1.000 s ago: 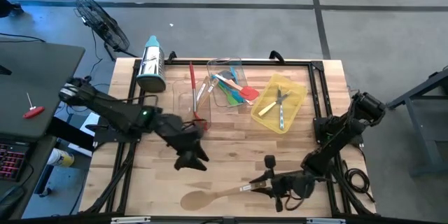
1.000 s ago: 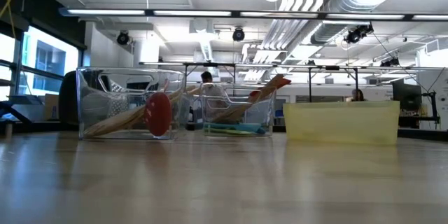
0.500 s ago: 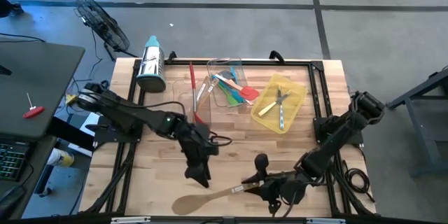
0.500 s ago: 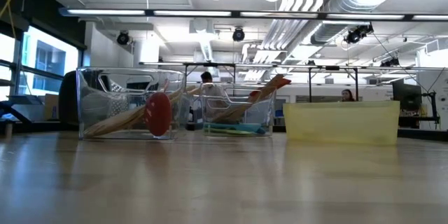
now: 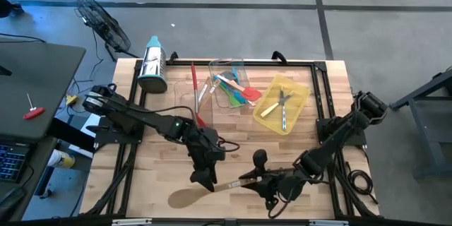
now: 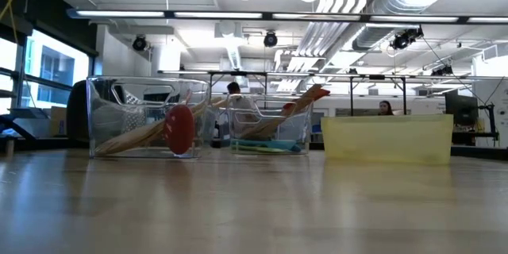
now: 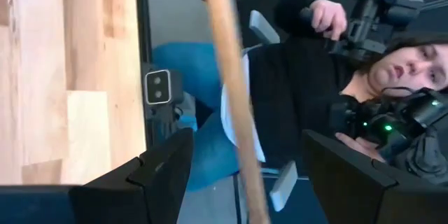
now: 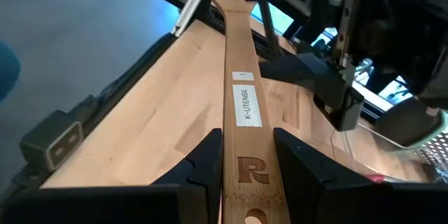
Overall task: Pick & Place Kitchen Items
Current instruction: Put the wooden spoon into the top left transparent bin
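Note:
A long wooden spoon (image 5: 212,189) hangs over the table's near edge, bowl (image 5: 185,198) to the left. My right gripper (image 5: 256,181) is shut on its handle end. My left gripper (image 5: 206,180) has come in from the far left and stands open around the middle of the handle. In the left wrist view the handle (image 7: 231,112) runs between the two fingers (image 7: 161,175) with a gap on each side. More kitchen items lie in the trays at the far side. My right gripper pinches the spoon's handle near its free end, beside the burnt-in letter R (image 8: 250,170), between its two fingers (image 8: 206,164). The fingers come from the table's right, slanting a little down, and lie along the handle. The spoon reaches out ahead of them, about level and off the table.
A clear tray (image 5: 189,101) with a red spatula, a second clear tray (image 5: 227,79) with coloured spatulas and a yellow tray (image 5: 284,103) with cutlery stand at the back. A steel grater (image 5: 152,65) lies far left. A seated person (image 7: 329,91) is beyond the near edge.
My right gripper has risen and gone toward the table's left with the spoon, lifting it higher. My left gripper has moved toward the near edge and down, turning as it went, until its open fingers stand on either side of the spoon's handle.

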You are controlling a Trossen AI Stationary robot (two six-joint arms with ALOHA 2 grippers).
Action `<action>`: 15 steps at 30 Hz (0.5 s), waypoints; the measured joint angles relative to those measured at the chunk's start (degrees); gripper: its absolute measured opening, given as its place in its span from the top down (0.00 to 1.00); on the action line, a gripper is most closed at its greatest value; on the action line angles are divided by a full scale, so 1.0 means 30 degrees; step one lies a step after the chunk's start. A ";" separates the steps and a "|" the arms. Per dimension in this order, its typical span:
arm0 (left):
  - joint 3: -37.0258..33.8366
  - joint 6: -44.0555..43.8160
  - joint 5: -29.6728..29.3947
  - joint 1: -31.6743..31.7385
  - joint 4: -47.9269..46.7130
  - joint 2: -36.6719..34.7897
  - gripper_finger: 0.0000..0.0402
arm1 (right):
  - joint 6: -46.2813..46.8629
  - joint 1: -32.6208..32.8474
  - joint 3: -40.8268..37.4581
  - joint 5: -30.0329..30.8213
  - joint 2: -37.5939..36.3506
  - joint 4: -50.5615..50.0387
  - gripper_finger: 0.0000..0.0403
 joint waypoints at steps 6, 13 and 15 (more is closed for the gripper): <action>0.0007 0.1301 -0.0175 -0.0104 0.0035 -0.0031 0.35 | -0.0039 -0.0658 0.0000 -0.0021 0.0000 -0.0394 0.77; 0.0015 0.2004 -0.1961 -0.0136 -0.0040 0.0221 0.35 | -0.0040 -0.1184 0.0000 -0.0422 0.0000 -0.0858 0.77; 0.0000 0.2144 -0.2104 -0.0128 -0.0186 0.0370 0.35 | -0.0052 -0.1172 0.0000 -0.0437 0.0000 -0.0857 0.77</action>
